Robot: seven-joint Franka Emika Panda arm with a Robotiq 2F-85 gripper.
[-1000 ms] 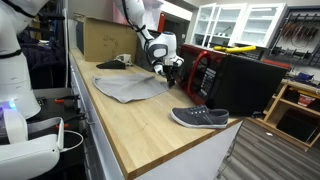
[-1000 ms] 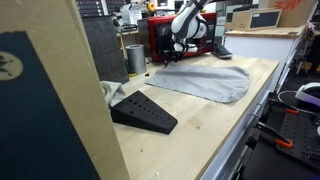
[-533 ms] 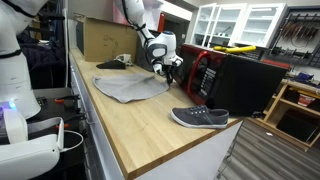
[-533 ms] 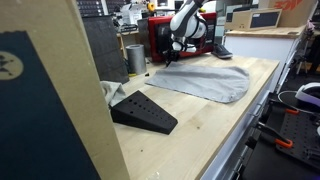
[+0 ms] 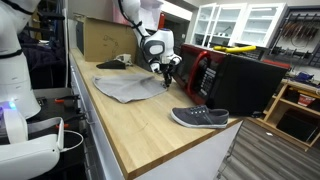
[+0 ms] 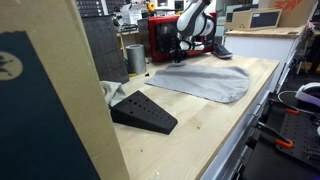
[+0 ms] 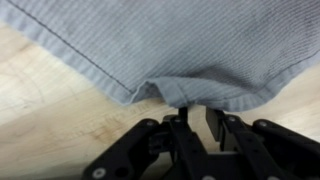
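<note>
A grey cloth (image 5: 130, 88) lies spread on the wooden bench (image 5: 150, 135), also seen as the grey cloth (image 6: 205, 80) from the far end. My gripper (image 5: 166, 72) hangs at its far edge, beside the red-fronted appliance. In the wrist view the gripper (image 7: 198, 108) has its two black fingers close together at the stitched hem of the cloth (image 7: 180, 40). The hem bulges up into a small fold right at the fingertips, which are partly tucked under it. The jaws are still part open at that fold.
A grey shoe (image 5: 200, 118) rests near the bench's front corner. A black appliance with a red front (image 5: 235, 80) stands just behind the gripper. A cardboard box (image 5: 105, 40) sits at the back, and a black wedge (image 6: 145, 110) and metal cup (image 6: 135, 58) beside the cloth.
The jaws have narrowed onto the cloth's hem. The wrist has shifted slightly and kept its height; the cloth's body has stayed flat.
</note>
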